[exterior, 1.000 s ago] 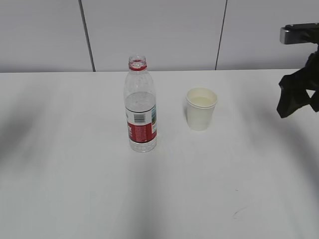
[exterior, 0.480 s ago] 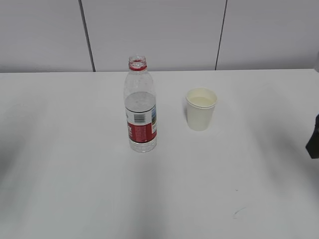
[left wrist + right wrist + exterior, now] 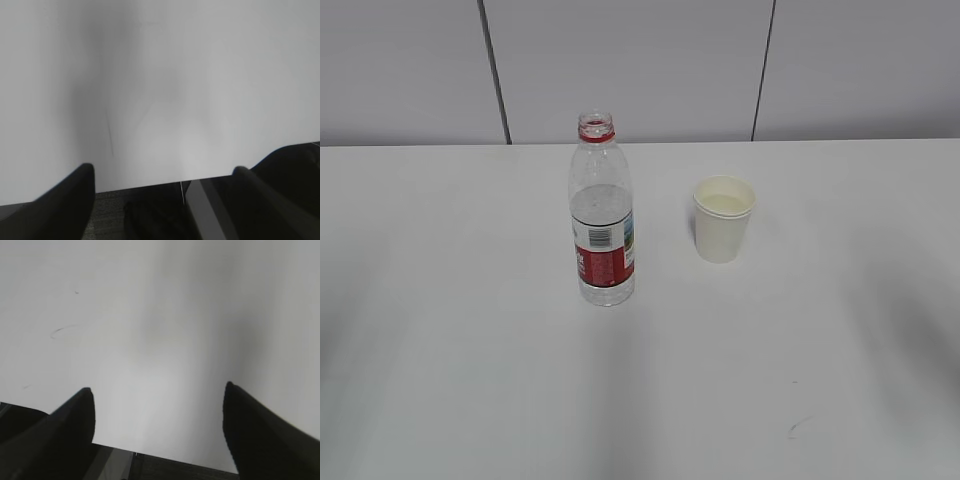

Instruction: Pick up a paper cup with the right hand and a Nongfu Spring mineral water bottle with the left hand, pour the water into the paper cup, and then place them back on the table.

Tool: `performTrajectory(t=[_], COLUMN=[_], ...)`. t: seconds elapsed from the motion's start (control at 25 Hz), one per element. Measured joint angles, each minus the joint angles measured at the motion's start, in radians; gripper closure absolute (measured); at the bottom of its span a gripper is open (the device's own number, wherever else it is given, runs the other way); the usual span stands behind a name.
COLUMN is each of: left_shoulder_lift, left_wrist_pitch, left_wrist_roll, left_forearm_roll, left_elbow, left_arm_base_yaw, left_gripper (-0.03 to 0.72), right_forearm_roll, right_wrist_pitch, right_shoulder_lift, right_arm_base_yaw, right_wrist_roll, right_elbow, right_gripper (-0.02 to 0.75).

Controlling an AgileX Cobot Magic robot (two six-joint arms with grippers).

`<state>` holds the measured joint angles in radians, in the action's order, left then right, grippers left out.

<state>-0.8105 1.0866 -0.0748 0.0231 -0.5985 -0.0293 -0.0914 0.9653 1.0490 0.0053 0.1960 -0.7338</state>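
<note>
Standing upright on white desk (image 3: 470, 380): clear capless plastic bottle (image 3: 602, 215), red-white label unreadable; cream paper cup (image 3: 723, 219) beside. Left pincer (image 3: 162, 172), right pincer (image 3: 159, 392) both released, empty.

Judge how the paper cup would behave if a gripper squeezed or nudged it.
The paper cup looks thin-walled, so it would likely dent under a firm squeeze. It seems to hold water and is open-topped, so tilting may spill. Its narrow base suggests nudges could tip it.

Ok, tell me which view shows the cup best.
The exterior view. There the cup stands upright on the table, right of the bottle and apart from it, with liquid visible inside. Neither wrist view shows the cup: each shows only bare tabletop past its open end effector.
</note>
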Motion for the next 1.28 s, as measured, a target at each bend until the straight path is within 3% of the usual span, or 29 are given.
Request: performTrajectory(t=[0.28,1.0,1.28], left_shoulder_lift=[0.164,0.562,0.751], left_wrist_pitch=[-0.005,0.005,0.019], left_wrist_roll=[0.003,0.01,0.02], left_forearm_roll=[0.0,-0.013,-0.023], left_elbow=[0.086,0.092,0.092], left_arm_base_yaw=[0.0,0.0,0.0], left_gripper=[0.181,0.218,0.221], right_forearm_roll=[-0.002,-0.015,-0.017], right_wrist_pitch=[0.009,0.093,0.099], right_shoulder_lift=[-0.112,-0.346,-0.411], right_arm_base_yaw=[0.0,0.0,0.0], right_wrist_roll=[0.002,0.002,0.002], right_elbow=[0.079,0.096,0.188], right_gripper=[0.147,0.147,0.147])
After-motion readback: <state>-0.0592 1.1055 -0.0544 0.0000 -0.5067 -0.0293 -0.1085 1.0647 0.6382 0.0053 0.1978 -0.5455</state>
